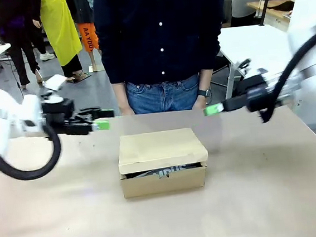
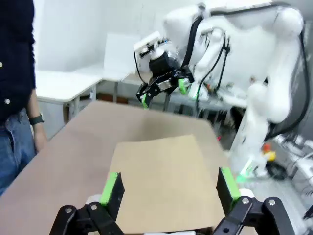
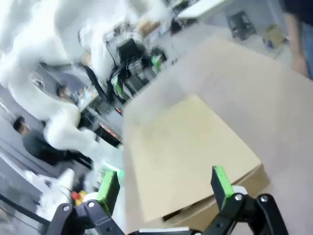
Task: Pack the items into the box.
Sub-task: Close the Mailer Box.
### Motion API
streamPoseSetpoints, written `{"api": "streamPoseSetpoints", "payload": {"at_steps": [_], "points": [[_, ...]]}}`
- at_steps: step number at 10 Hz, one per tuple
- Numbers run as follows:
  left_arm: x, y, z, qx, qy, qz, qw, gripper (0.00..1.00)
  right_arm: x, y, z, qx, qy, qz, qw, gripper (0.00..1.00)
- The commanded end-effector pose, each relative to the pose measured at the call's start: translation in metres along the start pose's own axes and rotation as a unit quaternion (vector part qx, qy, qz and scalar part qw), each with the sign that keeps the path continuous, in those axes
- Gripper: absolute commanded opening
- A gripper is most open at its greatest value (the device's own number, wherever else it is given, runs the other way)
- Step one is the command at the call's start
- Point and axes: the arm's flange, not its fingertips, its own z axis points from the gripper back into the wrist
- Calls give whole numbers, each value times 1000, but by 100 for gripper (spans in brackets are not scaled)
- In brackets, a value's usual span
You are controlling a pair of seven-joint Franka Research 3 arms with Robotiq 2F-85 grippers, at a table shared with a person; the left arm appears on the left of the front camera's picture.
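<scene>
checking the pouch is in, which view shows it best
Front view: the pouch shows in the gap under the box lid, white lettering readable. Both wrist views look down on the lid; the right wrist shows a dark gap.

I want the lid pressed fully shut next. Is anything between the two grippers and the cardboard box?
Nothing visible. The left gripper and right gripper hang open in the air on either side, above and beyond the cardboard box. Its lid flap is bare, resting slightly ajar over the lettered pouch. The person's hands hang at the table's far edge.
</scene>
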Motion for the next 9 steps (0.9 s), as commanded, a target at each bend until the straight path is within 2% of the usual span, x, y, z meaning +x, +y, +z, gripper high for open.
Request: {"api": "streamPoseSetpoints", "payload": {"at_steps": [1,2,3,4,5,6,9], "points": [[-2,-13,50,-20,-56,147,987,100,-1,16,63,-28,-65,-204,976,100],[-10,-12,77,-34,-79,237,968,100,-12,18,96,-21,-85,-292,952,100],[-25,-5,106,-27,-104,336,936,100,-30,20,130,3,-116,-347,931,100],[-37,0,129,-28,-134,372,918,100,-47,17,152,-21,-152,-388,909,100],[-47,4,144,-10,-143,424,894,100,-58,7,159,-57,-177,-428,884,100],[-37,-16,116,-38,-109,300,947,100,-41,10,141,-26,-99,-317,943,100],[-37,-16,116,-38,-109,300,947,100,-41,10,141,-26,-99,-317,943,100]]}}
